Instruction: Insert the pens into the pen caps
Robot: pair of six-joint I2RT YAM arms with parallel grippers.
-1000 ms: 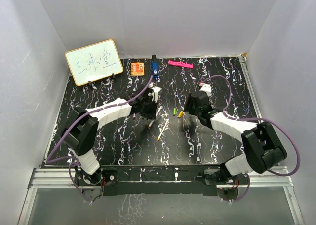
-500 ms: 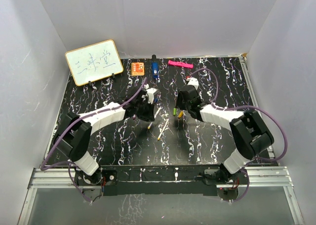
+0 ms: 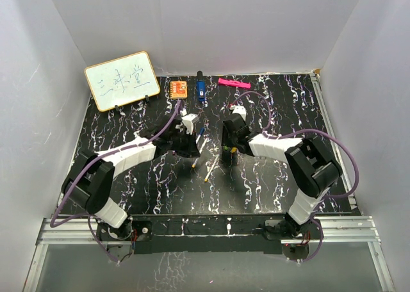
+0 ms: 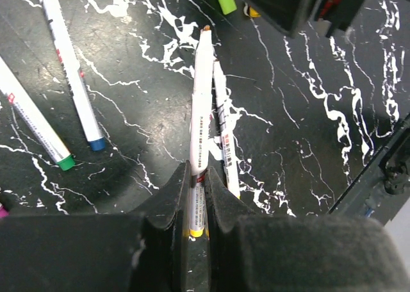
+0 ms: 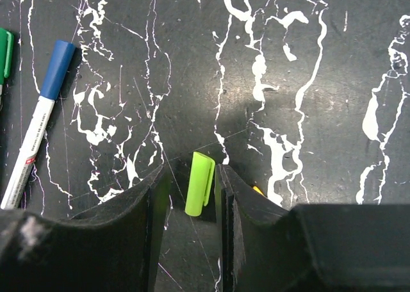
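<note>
- Left gripper was pinching a white-barrelled pen near its tail end, with the fingers pressed together on the barrel. The pen's orange tip pointed to the upper middle of the left wrist view.
- Right gripper stood part-spread astride the lime-green cap, low in the middle of the right wrist view. A gap showed on the cap's left, while the right finger was touching it or very nearly so — no grip yet, by my reading.
- Just right of the held pen lay a second pen; whether the two touched could not be told.
- At the left of that view, well apart, lay a blue-ended pen and a green-ended pen.
- Beside the right finger a small yellow cap peeked out.
- Both grippers hung close together near the middle of the black marbled table in the top view.
- Risk: if one finger met the cap first, closing could roll or flick it sideways — perhaps into the yellow cap.
- Risk: with the pen gripped so far back, its long free end could wander, so the tip might miss the cap's mouth or push the cap askew.
- Risk: an orange tip going into a green cap would look like a mismatch.
</note>
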